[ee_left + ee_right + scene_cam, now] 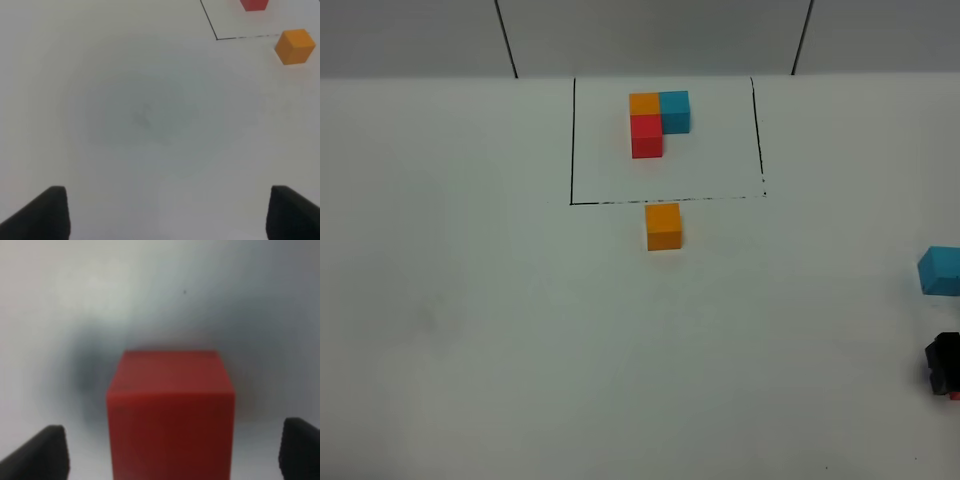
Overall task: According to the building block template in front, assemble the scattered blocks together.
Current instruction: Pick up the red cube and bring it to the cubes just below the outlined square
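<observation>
R gripper (175,452) sits low at the near right edge of the table (470,330), jaws apart w/ the red cube (170,405) btwn them. A strip of table shows on each side of the cube, so the fingers (47,452) aren't on it and nothing is gripped. In the high view only a black bit of this gripper shows, w/ a sliver of red under it. L gripper (165,215) hangs over bare table, jaws wide, nothing btwn them.

Just beyond the R gripper is the cyan-blue cube (940,270), apart from it and partly cut off by the right edge of the view. Farther back, near the middle, is the orange cube (663,226) — just outside the near line of the black outline (573,140); can't tell if it touches the line.

Inside the outline, toward its far side, is the template trio (658,120) — orange block at the corner, cyan-blue joined on its right, red joined on its near side, making an L.
</observation>
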`<action>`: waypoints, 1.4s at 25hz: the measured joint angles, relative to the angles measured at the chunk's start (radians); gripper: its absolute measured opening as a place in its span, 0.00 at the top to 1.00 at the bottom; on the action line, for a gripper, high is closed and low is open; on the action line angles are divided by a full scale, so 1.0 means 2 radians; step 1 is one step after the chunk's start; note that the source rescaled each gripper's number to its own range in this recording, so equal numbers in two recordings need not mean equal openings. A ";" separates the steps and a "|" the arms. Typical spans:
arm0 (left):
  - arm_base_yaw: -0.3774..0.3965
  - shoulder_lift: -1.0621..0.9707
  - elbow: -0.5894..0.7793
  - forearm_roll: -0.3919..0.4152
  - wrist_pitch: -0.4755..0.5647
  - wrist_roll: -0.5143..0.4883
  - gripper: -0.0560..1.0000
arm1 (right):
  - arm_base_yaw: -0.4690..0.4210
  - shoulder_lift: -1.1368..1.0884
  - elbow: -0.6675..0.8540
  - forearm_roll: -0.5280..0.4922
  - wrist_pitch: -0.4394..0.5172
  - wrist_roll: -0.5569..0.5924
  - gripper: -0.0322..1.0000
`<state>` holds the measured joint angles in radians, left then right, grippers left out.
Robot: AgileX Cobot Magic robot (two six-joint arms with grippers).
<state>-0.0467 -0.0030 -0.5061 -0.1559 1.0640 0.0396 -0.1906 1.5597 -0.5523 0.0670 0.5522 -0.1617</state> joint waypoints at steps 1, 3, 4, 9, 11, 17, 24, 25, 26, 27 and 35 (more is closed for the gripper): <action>0.000 0.000 0.000 0.000 0.000 0.000 0.16 | 0.000 0.000 0.000 0.000 0.000 0.000 0.41; 0.000 0.000 0.000 0.000 0.000 0.000 0.16 | 0.000 0.000 0.000 0.000 0.002 0.000 0.58; 0.000 0.000 0.000 0.000 0.000 0.000 0.16 | 0.000 0.000 0.000 0.000 0.004 0.000 0.67; 0.000 0.000 0.000 0.000 0.000 0.000 0.16 | 0.001 0.000 0.000 0.008 0.008 0.000 0.95; 0.000 0.000 0.000 0.000 0.000 0.000 0.16 | 0.007 -0.004 -0.005 0.018 0.023 0.001 0.95; 0.000 0.000 0.000 0.000 0.000 0.000 0.16 | 0.117 -0.058 -0.058 0.016 0.084 0.076 0.95; 0.000 0.000 0.000 0.000 0.000 0.000 0.16 | 0.326 -0.065 -0.106 -0.081 0.135 0.346 0.95; 0.000 0.000 0.000 0.000 0.000 0.000 0.16 | 0.352 -0.060 -0.114 -0.097 0.138 0.392 0.95; 0.000 0.000 0.000 0.000 0.000 0.000 0.16 | 0.371 -0.053 -0.122 -0.107 0.140 0.420 0.95; 0.000 0.000 0.000 0.000 0.000 0.000 0.16 | 0.394 -0.043 -0.130 -0.117 0.143 0.447 0.95; 0.000 0.000 0.000 0.000 0.000 0.000 0.16 | 0.460 0.077 -0.251 -0.126 0.173 0.491 0.95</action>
<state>-0.0467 -0.0030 -0.5061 -0.1559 1.0640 0.0396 0.7296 1.7147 -1.0552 -0.1844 0.8974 0.8212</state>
